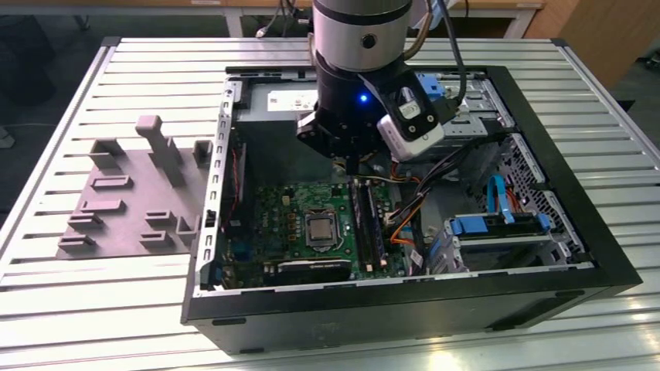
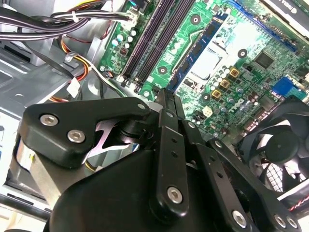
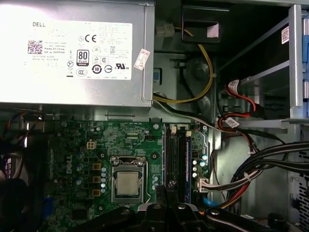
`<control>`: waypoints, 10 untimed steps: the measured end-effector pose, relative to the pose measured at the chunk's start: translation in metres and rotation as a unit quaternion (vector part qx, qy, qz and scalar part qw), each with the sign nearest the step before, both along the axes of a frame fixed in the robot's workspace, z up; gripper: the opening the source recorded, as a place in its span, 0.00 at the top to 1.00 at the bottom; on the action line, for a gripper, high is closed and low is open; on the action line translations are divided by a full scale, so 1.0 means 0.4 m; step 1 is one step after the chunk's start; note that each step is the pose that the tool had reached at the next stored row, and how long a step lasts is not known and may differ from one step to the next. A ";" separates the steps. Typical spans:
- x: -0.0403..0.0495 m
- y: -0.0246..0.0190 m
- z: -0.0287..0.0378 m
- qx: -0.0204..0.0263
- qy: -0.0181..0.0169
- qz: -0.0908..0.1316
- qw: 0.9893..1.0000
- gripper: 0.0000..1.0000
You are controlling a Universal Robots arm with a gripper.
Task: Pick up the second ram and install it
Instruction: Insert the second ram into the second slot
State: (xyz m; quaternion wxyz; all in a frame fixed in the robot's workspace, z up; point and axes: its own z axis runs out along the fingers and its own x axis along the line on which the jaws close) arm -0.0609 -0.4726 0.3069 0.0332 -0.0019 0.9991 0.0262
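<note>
Your gripper (image 1: 345,164) hangs inside the open computer case (image 1: 413,309), in the upper middle of the exterior view, just above the far end of the memory slots. In the second wrist view its fingers (image 2: 169,116) are drawn together to a point with no gap you can see, and a long blue-edged memory stick sticks out from between them. Look for the second ram (image 1: 366,224) below the tool: dark sticks stand in the slots just to the exterior view's right of the processor socket (image 1: 321,229), but it is not one of those: it is held in the fingertips, above the board. Both wrist views show the held memory stick running out from the fingertips across the green motherboard (image 2: 231,38). Mind what crowds that spot. A bundle of black cables (image 3: 260,164) with orange and yellow wires runs close along the slots' outer side, toward the exterior view's right. The silver power supply box (image 3: 72,53) sits just past the slots' far end. A black fan (image 2: 275,150) lies beyond the socket on the other side. The blue drive carrier (image 1: 495,224) fills the case's lower right in the exterior view. The grey moulded holder (image 1: 134,193) rests on the slatted table (image 1: 103,309) at the exterior view's left, well apart from the tool.
</note>
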 end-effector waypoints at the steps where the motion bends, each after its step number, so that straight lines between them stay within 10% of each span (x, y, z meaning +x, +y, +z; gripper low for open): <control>1: 0.000 0.000 -0.001 0.000 0.000 0.000 1.000 0.88; 10: 0.000 0.000 -0.013 0.000 0.000 0.000 1.000 0.88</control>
